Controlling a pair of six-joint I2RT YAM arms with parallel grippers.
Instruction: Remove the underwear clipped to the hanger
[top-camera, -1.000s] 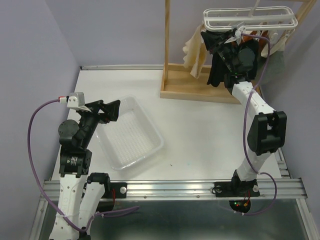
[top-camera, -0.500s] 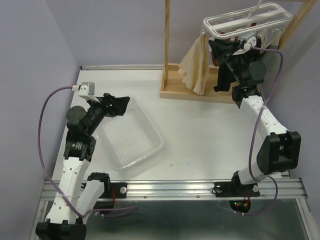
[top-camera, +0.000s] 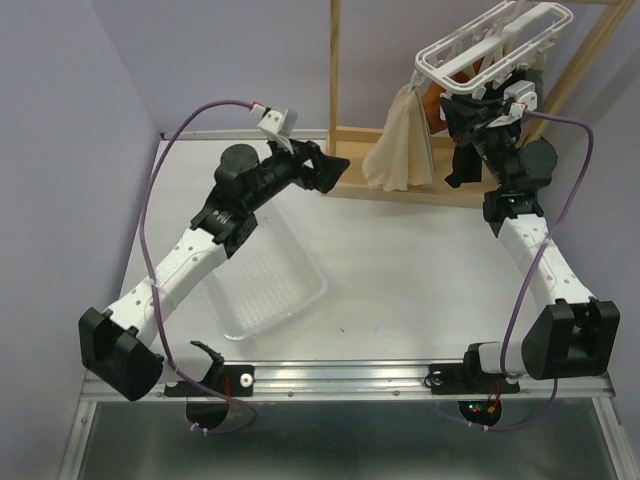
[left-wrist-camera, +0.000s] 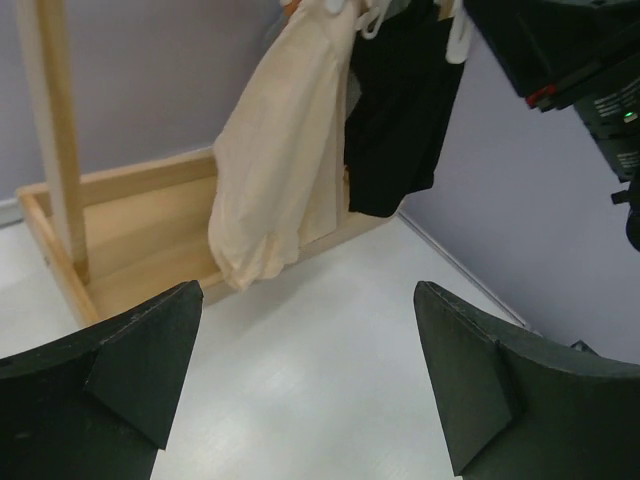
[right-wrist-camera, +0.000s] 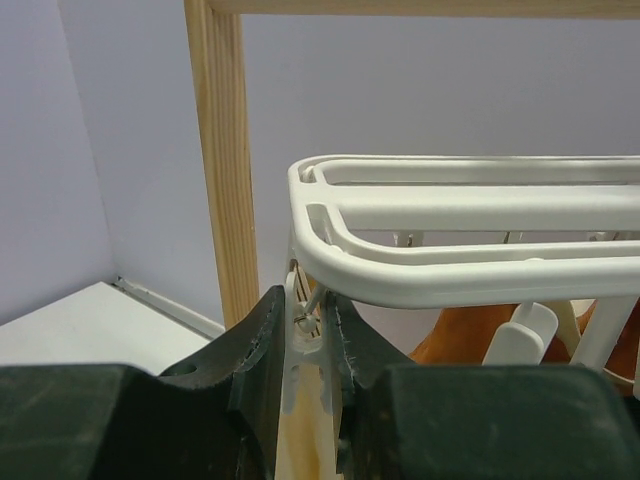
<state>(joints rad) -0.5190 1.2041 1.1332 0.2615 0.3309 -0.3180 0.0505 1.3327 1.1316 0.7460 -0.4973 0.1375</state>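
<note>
The white hanger (top-camera: 497, 38) hangs tilted on the wooden stand at the back right. The cream-beige underwear (top-camera: 400, 150) hangs from its left end, with the rust-orange underwear (top-camera: 438, 98) behind and the black underwear (top-camera: 464, 168) beside it. The grey one is hidden. My right gripper (right-wrist-camera: 310, 335) is shut on a white clip peg (right-wrist-camera: 303, 350) under the hanger's rim (right-wrist-camera: 450, 275), above the cream cloth (right-wrist-camera: 305, 445). My left gripper (top-camera: 335, 166) is open and empty, a short way in front of the cream underwear (left-wrist-camera: 275, 170) and the black underwear (left-wrist-camera: 400, 110).
The wooden stand has an upright post (top-camera: 334, 70) and a box base (top-camera: 400, 188); its base also shows in the left wrist view (left-wrist-camera: 130, 225). A clear plastic tray (top-camera: 303, 300) lies on the white table at the left. The right arm (left-wrist-camera: 570, 60) is close on the right.
My left arm has swung from above the tray out toward the stand. The hanger has turned, its left end coming toward the front and a little right, and my right gripper has moved with it at the clip.
</note>
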